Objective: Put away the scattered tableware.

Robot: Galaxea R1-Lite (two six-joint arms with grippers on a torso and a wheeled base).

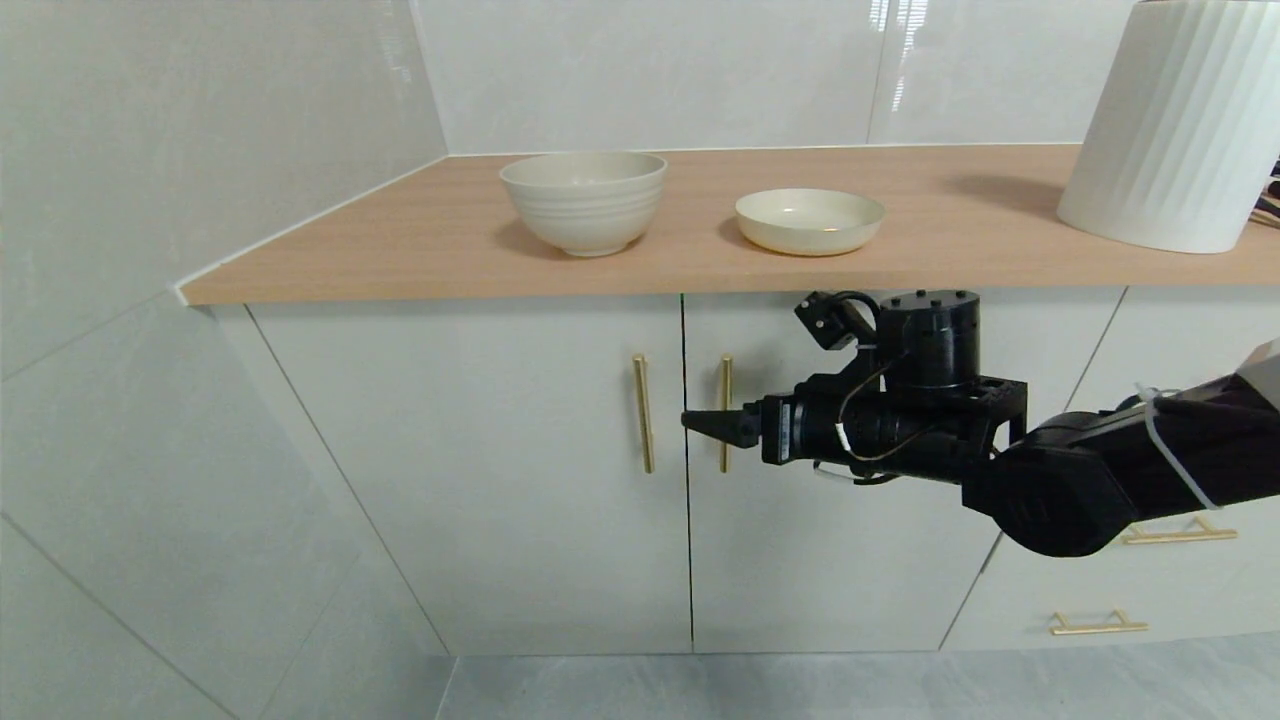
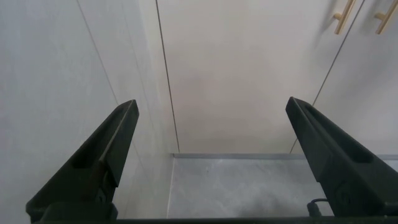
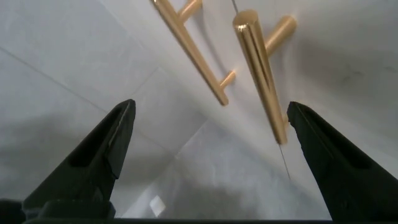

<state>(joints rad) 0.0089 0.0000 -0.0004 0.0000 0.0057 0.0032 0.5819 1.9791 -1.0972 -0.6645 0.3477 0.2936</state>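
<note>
A deep cream bowl [image 1: 584, 200] and a shallow cream dish [image 1: 810, 220] stand side by side on the wooden countertop [image 1: 400, 250]. Below the counter edge, my right gripper [image 1: 712, 425] is level with the gold handle [image 1: 726, 412] of the right cabinet door, pointing at the door seam. In the right wrist view this gripper [image 3: 208, 155] is open, with that handle [image 3: 260, 74] in the wide gap between its fingers and nothing gripped. My left gripper [image 2: 211, 155] is open and empty, low down, facing the cabinet front and the floor.
The left door has its own gold handle [image 1: 642, 412] just across the seam. A tall white ribbed container [image 1: 1180, 120] stands at the counter's right end. Drawers with gold handles [image 1: 1098, 625] lie to the right. A tiled wall [image 1: 150, 300] closes the left side.
</note>
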